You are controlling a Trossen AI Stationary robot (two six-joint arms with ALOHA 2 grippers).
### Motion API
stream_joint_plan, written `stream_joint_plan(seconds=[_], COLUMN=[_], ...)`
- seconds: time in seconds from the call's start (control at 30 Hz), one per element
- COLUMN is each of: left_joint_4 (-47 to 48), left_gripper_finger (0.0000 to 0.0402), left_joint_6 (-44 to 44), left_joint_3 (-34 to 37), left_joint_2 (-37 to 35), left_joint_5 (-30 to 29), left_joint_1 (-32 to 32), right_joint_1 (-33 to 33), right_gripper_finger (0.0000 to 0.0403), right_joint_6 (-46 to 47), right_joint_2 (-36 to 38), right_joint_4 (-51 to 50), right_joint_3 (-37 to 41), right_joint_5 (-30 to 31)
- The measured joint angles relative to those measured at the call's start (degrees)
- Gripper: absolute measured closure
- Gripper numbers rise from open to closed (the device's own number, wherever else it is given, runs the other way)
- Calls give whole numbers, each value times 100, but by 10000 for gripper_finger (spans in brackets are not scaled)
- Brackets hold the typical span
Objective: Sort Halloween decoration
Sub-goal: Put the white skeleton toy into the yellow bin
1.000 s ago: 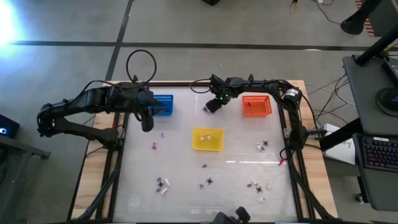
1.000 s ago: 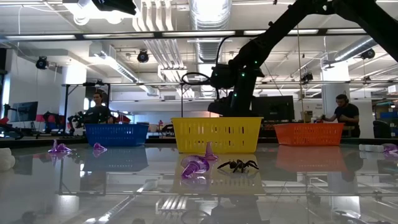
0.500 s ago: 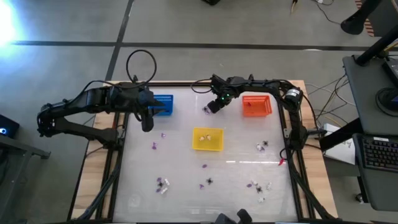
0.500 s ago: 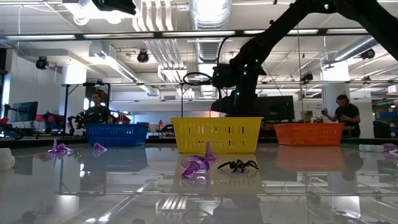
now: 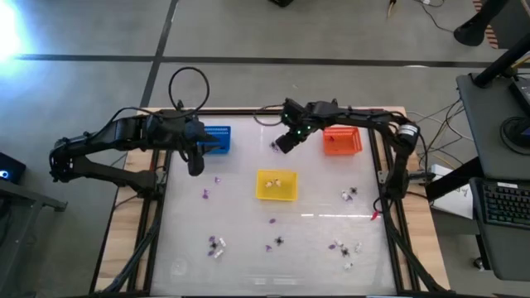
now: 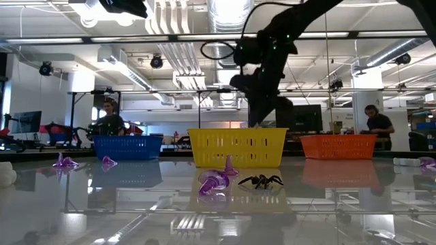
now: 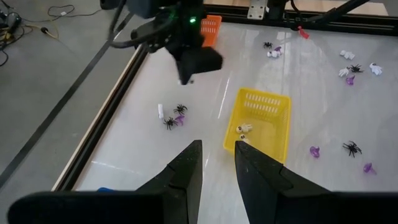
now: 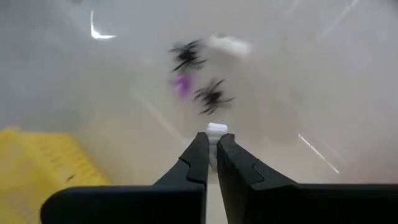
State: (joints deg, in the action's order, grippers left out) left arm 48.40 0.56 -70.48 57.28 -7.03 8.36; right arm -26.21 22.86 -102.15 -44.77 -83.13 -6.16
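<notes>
two arms over the table, only one busy. right gripper [image 8: 211,146] is pinched shut on a small white trinket [image 8: 216,130], lifted clear of the tabletop near the far edge, between the blue basket [image 5: 217,139] and orange basket [image 5: 341,140]. below it on the glass lie two black spiders [image 8: 212,97], a purple piece [image 8: 181,84] and another white piece [image 8: 229,43]. yellow basket [image 5: 277,185] sits mid-table with a few pale bits inside, so that looks like the home for white ones. step in hand: carry after pickup. next move, by my reading, calls for swinging over the yellow basket and letting go above it. left gripper [image 7: 214,163] hangs part-open, holding nothing, by the blue basket. more trinkets scattered on the near half of the table.
</notes>
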Motion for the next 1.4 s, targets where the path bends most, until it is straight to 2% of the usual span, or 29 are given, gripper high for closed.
stream_joint_plan(seconds=[0.4, 0.63, 1.07, 1.4], left_joint_4=[207, 245, 371, 481], left_gripper_finger=[324, 324, 324, 323], left_joint_6=[-198, -302, -304, -452], left_joint_3=[0, 0, 0, 0], left_joint_2=[-12, -20, -20, -20], left_joint_5=[4, 14, 17, 21], left_joint_1=[0, 0, 0, 0], right_joint_1=[1317, 1867, 2204, 2233], right_gripper_finger=[391, 390, 390, 390], right_joint_6=[808, 1119, 1160, 1485], right_joint_2=[260, 260, -325, -426], right_joint_4=[-125, -75, 162, 201], right_joint_3=[0, 0, 0, 0], right_joint_5=[-34, -34, -27, 327])
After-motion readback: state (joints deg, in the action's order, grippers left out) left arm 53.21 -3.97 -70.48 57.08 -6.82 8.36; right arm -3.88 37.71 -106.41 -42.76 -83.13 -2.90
